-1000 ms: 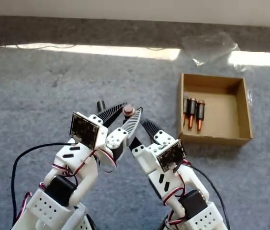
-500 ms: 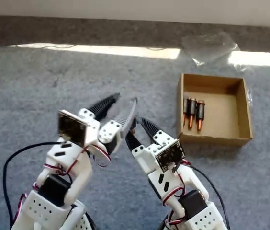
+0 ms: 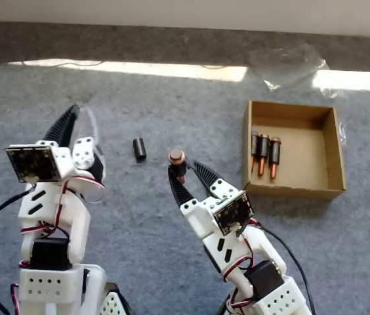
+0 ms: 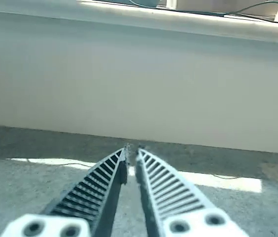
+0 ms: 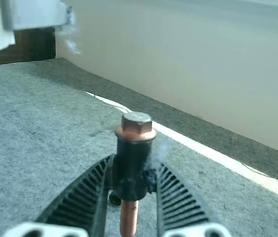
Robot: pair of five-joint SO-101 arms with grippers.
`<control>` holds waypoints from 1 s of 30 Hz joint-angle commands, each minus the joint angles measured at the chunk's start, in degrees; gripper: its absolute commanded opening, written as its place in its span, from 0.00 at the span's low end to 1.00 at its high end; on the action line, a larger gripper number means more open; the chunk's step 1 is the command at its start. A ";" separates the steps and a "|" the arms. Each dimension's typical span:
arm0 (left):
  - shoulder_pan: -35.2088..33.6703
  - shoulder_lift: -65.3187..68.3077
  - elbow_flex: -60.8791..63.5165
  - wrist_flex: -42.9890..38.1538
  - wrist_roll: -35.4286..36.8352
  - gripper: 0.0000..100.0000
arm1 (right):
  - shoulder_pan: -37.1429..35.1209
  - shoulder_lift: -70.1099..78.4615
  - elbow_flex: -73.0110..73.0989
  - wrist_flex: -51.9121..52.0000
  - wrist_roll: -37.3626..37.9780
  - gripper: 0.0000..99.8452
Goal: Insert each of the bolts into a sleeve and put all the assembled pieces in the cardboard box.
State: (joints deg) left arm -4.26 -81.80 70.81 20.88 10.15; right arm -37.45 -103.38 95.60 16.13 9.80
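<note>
Snugly, ribbed right hand [image 3: 182, 167] grips black sleeve [image 5: 130, 154] — copper hex bolt [image 5: 136, 127] inside.

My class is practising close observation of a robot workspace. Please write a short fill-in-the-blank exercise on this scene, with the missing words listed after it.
The cardboard box holds ___ assembled pieces.
The right gripper is shut on a black sleeve with a copper ___ through it.
A loose black ___ lies on the carpet between the arms.
The left gripper holds ___.
Missing words: three; bolt; sleeve; nothing.
</note>
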 commanded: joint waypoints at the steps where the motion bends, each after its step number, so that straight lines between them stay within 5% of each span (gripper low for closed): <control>1: -2.33 -0.92 -1.01 2.55 0.35 0.03 | -0.31 -1.01 7.69 -0.40 0.62 0.00; 15: -0.48 -24.04 6.37 16.62 -7.91 0.01 | 6.55 -0.75 6.73 -0.22 0.44 0.00; 25: -0.40 -22.29 16.84 16.53 -8.00 0.01 | 19.03 0.04 -19.30 24.57 0.26 0.00; 30: -0.75 -22.29 24.04 16.44 -8.18 0.01 | 24.57 12.79 -30.64 28.53 0.53 0.00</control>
State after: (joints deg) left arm -5.67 -103.60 92.18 37.23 2.51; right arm -16.62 -98.11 74.15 44.26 9.80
